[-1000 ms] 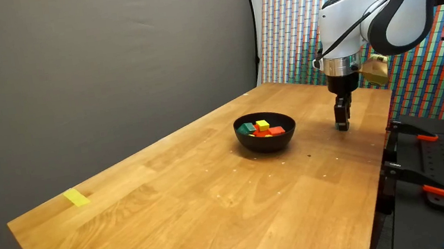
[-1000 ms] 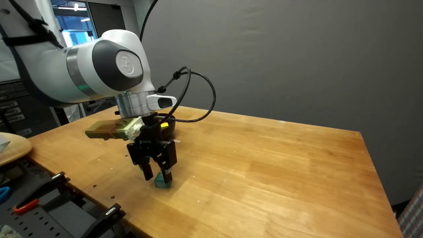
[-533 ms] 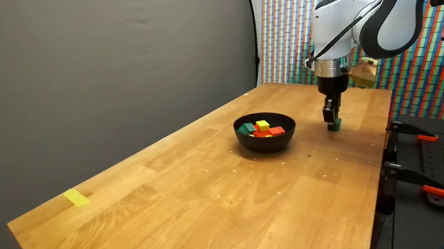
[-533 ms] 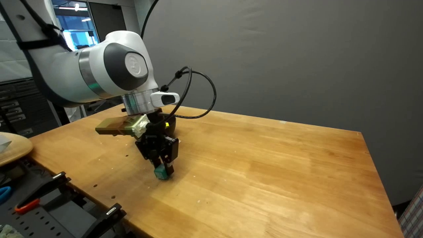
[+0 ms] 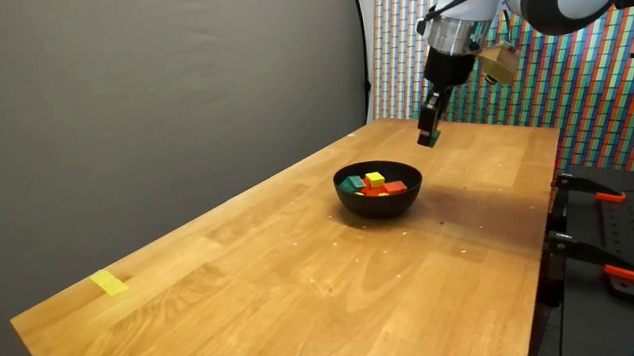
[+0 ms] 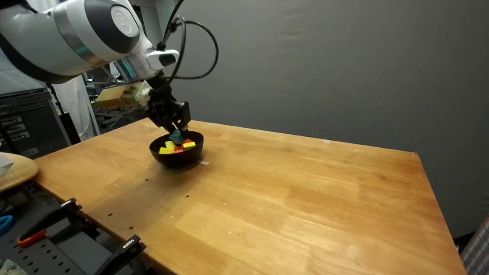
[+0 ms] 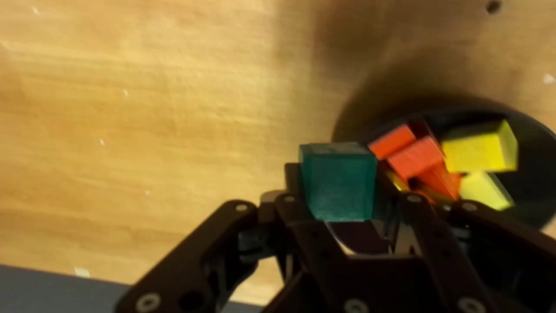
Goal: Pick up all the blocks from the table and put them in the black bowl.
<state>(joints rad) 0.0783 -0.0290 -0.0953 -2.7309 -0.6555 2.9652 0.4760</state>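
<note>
My gripper [image 7: 338, 184] is shut on a dark blue-green block [image 7: 341, 191], gripped between both fingertips. In an exterior view the held block [image 5: 434, 138] hangs tilted in the air, up and to the right of the black bowl [image 5: 381, 207]. Another exterior view has the gripper [image 6: 178, 133] in line with the bowl [image 6: 179, 159]. From the wrist, the bowl lies below and right, partly hidden behind the right finger. Inside it are several blocks: red [image 7: 415, 157], yellow [image 7: 473, 153] and dark green [image 5: 353, 183]. No loose block shows on the table [image 5: 250, 321].
A flat pale-yellow strip [image 5: 109, 282] lies near the table's far corner. Clamps with orange parts [image 5: 610, 197] sit beside the table edge, on a dark stand. A grey backdrop [image 6: 324, 76] rises behind the table. A round wooden surface [image 6: 17, 173] stands at the side.
The gripper has closed on the blue-green block, lifted it off the table and carried it up towards the bowl, tilting on the way. The bowl and its blocks have stayed put.
</note>
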